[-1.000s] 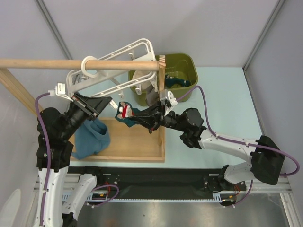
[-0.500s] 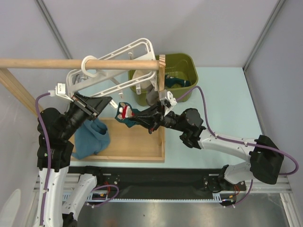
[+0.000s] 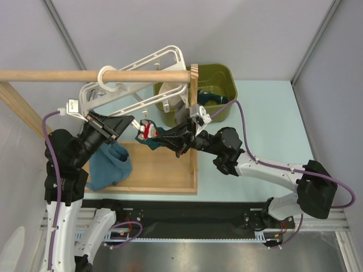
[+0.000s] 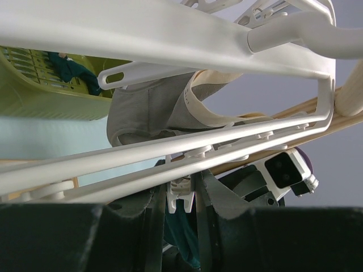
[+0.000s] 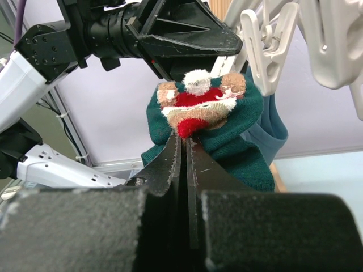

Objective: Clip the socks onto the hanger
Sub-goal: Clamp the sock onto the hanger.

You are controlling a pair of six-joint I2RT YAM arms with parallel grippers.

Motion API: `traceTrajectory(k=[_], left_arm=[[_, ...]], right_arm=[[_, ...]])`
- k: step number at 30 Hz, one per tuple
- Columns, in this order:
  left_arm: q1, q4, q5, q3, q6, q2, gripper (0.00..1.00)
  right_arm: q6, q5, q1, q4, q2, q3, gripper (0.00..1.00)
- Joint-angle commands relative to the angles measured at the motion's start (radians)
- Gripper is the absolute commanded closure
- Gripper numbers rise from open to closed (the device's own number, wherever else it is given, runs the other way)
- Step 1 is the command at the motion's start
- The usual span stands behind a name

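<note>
Presently:

- The hanger (image 3: 153, 59) hangs tilted from a wooden rod (image 3: 57, 75), its ring hook looped over the rod.
- The left pincer (image 3: 129, 122) is raised to the hanger's lower bars. In the left wrist view a white clip peg (image 4: 180, 192) sits between its fingers, which are drawn in narrow and pinch it.
- The right pincer (image 5: 184, 139) is pressed together on a dark teal sock (image 5: 227, 141). The sock's red-and-white patch faces the right wrist camera, just above the fingertips.
- That sock is held in the air below the hanger, just beside the left pincer's tips and above the far edge of a wooden tray (image 3: 159, 170).
- Another peg (image 5: 266, 51) dangles just to the right of the sock's top; sock and peg appear apart.
- A grey garment with a cream band (image 4: 147, 113) hangs from the hanger behind the bars.
- More teal socks (image 3: 212, 97) lie in an olive-green basket (image 3: 227, 76) on the pale blue surface (image 3: 266, 113), behind the rod's end.
- A larger blue cloth (image 3: 110, 164) lies over the tray's left end, beneath the left arm.
</note>
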Motion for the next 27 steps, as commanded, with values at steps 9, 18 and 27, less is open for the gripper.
traceTrajectory(k=[9,18,27], left_arm=[[-0.013,-0.087,0.111,0.009,0.017,0.031,1.00],[-0.013,-0.079,0.114,0.003,0.009,0.031,1.00],[-0.013,-0.079,0.115,-0.006,0.004,0.019,1.00]], right_arm=[[0.015,0.000,-0.016,0.052,-0.036,0.007,1.00],[0.032,-0.019,-0.014,0.090,0.016,0.045,1.00],[0.035,-0.023,-0.008,0.098,0.056,0.085,1.00]])
